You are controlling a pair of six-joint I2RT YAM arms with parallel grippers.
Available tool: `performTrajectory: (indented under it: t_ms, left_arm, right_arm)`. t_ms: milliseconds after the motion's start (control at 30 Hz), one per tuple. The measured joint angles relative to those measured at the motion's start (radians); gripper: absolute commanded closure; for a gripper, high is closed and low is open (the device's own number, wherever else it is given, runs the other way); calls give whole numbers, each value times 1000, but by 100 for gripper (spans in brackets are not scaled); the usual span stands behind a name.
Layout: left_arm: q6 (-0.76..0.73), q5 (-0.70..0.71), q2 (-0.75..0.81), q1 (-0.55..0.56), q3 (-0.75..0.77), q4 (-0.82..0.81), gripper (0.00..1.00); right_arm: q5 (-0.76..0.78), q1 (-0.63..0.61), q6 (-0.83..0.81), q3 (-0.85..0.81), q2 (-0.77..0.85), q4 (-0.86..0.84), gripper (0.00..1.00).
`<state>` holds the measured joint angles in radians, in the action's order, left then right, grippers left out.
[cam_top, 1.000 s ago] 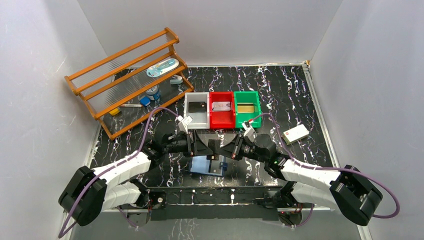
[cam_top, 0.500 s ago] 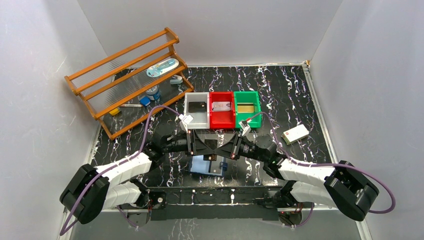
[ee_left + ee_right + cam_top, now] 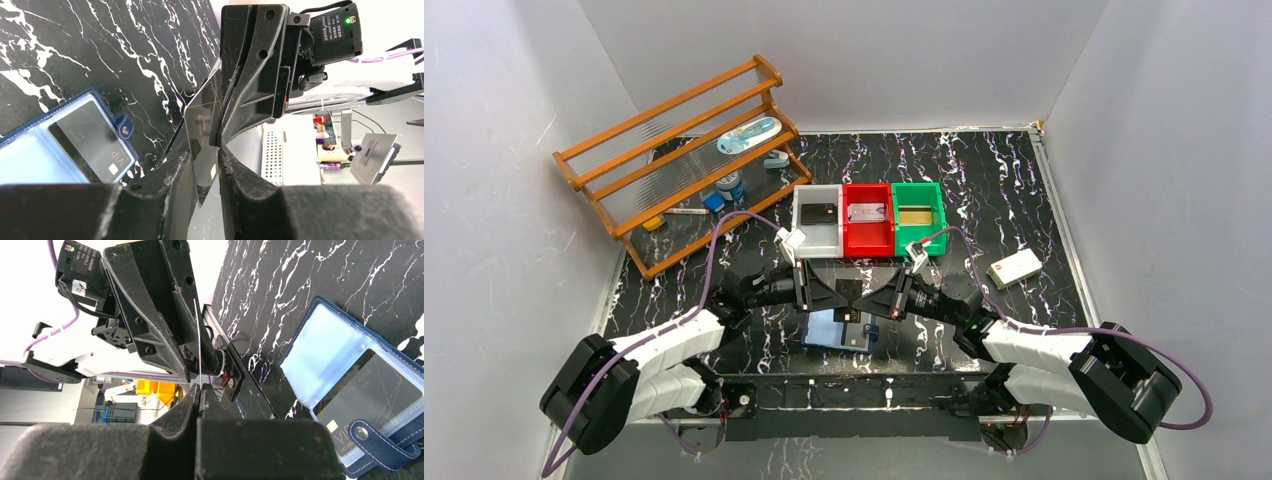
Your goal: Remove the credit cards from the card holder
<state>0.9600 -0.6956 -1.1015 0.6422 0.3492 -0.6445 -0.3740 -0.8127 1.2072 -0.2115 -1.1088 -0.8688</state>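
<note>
The card holder [image 3: 828, 330] lies open on the table between the arms, light blue inside. A black card marked VIP [image 3: 92, 142] sits in its clear pocket. Above it the two grippers meet tip to tip. My right gripper [image 3: 200, 387] is shut on the edge of a thin dark credit card [image 3: 202, 120], held upright. My left gripper [image 3: 206, 155] has its fingers on either side of the same card. The card lies against one finger and a gap shows at the other. Other credit cards lie in the bins: black [image 3: 821, 212], silvery [image 3: 866, 212], gold [image 3: 914, 216].
White [image 3: 804, 236], red [image 3: 852, 238] and green [image 3: 936, 236] bins stand in a row just beyond the grippers. A white block [image 3: 1014, 268] lies to the right. A wooden rack [image 3: 679, 160] with small items fills the back left.
Both grippers have come a little closer together over the holder. The left jaws have narrowed around the card that the right gripper holds.
</note>
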Motion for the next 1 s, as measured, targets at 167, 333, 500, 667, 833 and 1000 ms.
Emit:
performTrajectory:
  t_ms: [167, 333, 500, 667, 833, 1000]
  left_arm:
    - [9, -2, 6, -4, -1, -14, 87]
    - [13, -4, 11, -5, -1, -21, 100]
    - [11, -13, 35, -5, -1, -21, 100]
    - [-30, -6, 61, -4, 5, 47, 100]
    - [-142, 53, 85, -4, 73, 247, 100]
    - [-301, 194, 125, -4, 184, 490, 100]
  right_arm:
    - [-11, 6, 11, 10, 0, -39, 98]
    - [-19, 13, 22, 13, -4, -56, 93]
    - [-21, 14, 27, 14, -4, -57, 72]
    - [-6, 15, 29, 32, 0, -42, 47]
    - [43, 15, 21, 37, 59, 56, 30]
    - [119, 15, -6, 34, 146, 214, 19]
